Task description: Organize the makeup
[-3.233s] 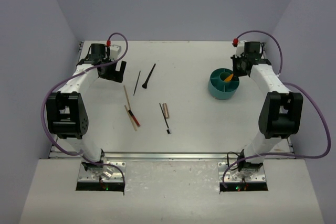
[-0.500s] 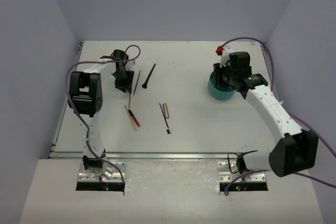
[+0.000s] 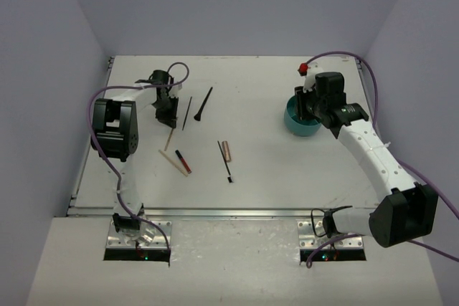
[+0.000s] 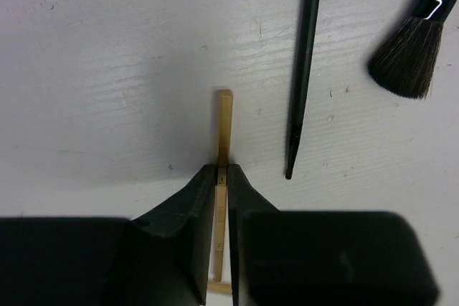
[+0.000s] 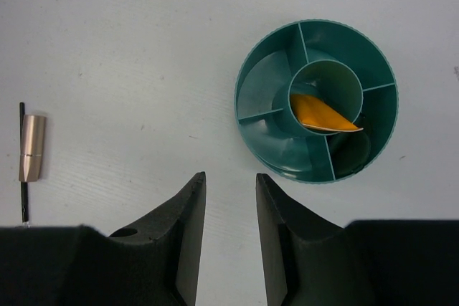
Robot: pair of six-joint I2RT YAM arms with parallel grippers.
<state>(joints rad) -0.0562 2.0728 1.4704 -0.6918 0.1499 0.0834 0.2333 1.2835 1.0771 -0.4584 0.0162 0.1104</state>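
So my left tool [image 4: 223, 171] is clamped on a wooden stick [image 4: 225, 120] pointing straight ahead of it, and the teal container [image 5: 267, 84] sits way right, by my open, empty right tool [image 5: 229, 180].

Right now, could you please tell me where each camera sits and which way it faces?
Top external: above and behind, looking down on the table; left arm, right arm show.
Left wrist: looks down past the left pincer, shut on a wooden stick.
Right wrist: looks down past the open right pincer at the teal container.
Shared: top and right wrist show the beige tube.
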